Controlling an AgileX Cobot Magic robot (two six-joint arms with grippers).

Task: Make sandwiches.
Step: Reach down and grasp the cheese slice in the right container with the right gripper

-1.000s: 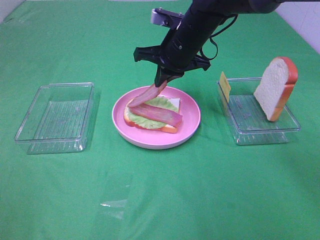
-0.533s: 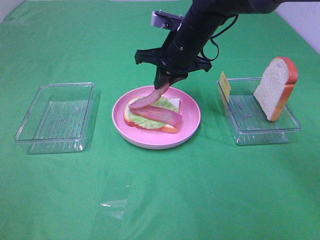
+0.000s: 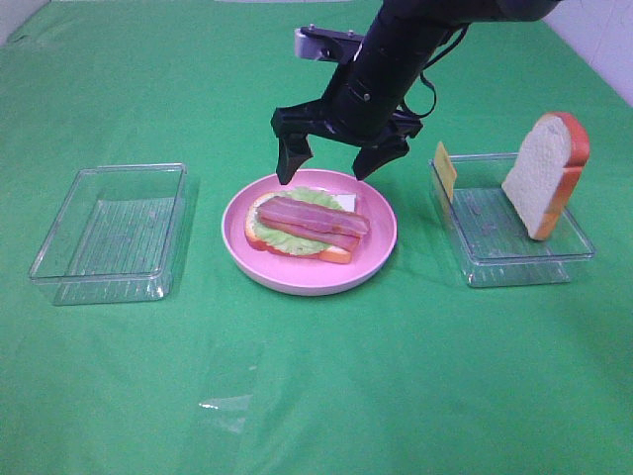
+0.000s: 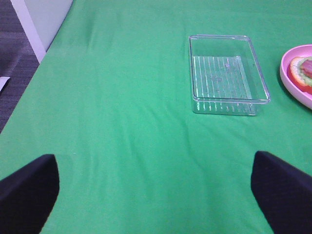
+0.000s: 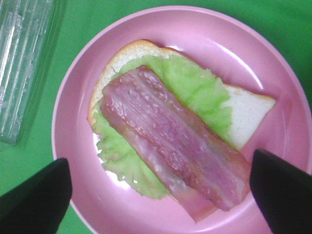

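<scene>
Nine o'clock of the pink plate point(image 3: 309, 282): one clear tray point(image 3: 109, 233) on green cloth point(image 3: 316, 396), my left gripper point(image 4: 153, 158) well apart from it, jaws spread wide on nothing. Centre: that plate bearing the sandwich point(image 3: 302, 226), bacon strips point(image 5: 170, 141) flat on lettuce point(image 5: 195, 92) on bread point(image 5: 246, 114), my right gripper point(image 3: 326, 176) hovering above, jaws released, clear of the bacon. Three o'clock: second tray point(image 3: 514, 262), cheese slice point(image 3: 445, 170) upright at its nine o'clock wall, bread slice point(image 3: 539, 173) leaning at its two.

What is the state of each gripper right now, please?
Left gripper: open, holding nothing.
Right gripper: open, empty, above the reddish-brown toy bacon strips on the round pink plate.
</scene>
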